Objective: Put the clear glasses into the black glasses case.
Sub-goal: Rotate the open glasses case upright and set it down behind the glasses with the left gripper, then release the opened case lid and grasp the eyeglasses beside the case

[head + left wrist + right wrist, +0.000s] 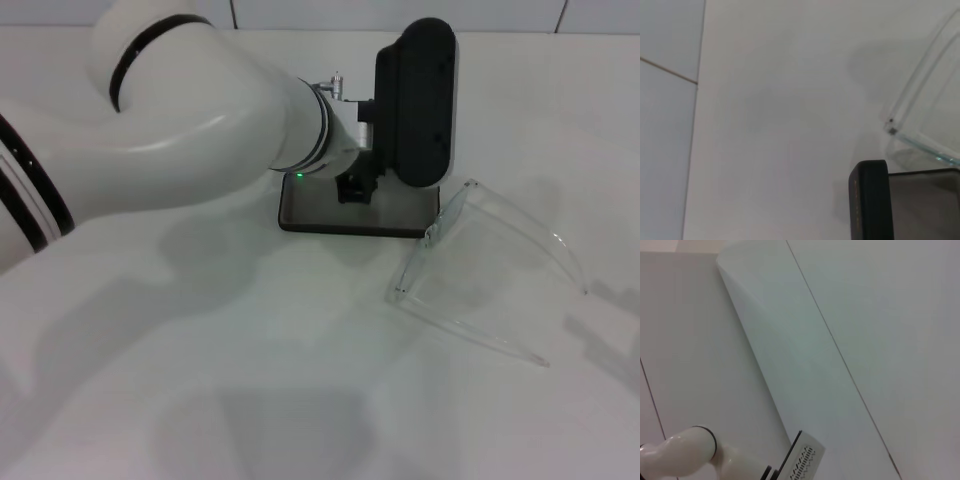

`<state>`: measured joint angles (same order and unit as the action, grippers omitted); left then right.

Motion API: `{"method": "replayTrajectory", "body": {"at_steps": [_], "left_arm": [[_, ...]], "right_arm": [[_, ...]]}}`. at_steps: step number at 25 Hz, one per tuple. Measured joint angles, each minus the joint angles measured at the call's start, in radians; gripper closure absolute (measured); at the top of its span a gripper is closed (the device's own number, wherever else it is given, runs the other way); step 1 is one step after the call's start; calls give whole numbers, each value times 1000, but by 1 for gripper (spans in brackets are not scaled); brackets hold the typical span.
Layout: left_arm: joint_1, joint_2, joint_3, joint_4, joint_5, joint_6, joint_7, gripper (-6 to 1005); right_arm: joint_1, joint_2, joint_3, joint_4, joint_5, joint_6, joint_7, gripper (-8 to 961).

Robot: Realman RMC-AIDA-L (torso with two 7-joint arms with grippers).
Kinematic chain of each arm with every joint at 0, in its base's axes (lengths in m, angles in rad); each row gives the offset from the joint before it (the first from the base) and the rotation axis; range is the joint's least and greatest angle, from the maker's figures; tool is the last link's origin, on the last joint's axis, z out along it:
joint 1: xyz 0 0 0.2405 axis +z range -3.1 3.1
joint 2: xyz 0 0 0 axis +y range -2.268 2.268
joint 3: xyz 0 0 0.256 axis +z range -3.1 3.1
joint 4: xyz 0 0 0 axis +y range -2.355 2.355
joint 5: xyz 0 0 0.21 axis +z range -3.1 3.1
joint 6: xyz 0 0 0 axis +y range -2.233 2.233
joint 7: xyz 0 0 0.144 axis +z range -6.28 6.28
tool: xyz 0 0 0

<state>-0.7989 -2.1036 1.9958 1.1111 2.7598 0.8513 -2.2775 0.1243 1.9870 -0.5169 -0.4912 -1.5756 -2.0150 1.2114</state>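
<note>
Your left gripper sits over the one black glasses case, lid raised; whether its grip is open or closed cannot be told. One pair of clear glasses lies just right of the case on the white surface.

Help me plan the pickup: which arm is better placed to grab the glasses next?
Probably the left. The left gripper is at the open case, with the glasses lying just beside it. The right arm is out of the head view.
</note>
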Motion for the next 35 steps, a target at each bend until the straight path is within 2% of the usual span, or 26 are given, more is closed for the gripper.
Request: {"method": "replayTrajectory", "body": {"at_steps": [24, 29, 35], "left_arm": [[-10, 0, 49, 7, 0, -28, -60, 786], [-4, 1, 52, 28, 1, -24, -59, 671], [-1, 5, 41, 89, 2, 0, -54, 594]], "right_arm": [[-2, -1, 3, 0, -3, 1, -3, 322], [1, -1, 2, 0, -3, 6, -3, 322], [-3, -5, 0, 0, -3, 7, -3, 323]]}}
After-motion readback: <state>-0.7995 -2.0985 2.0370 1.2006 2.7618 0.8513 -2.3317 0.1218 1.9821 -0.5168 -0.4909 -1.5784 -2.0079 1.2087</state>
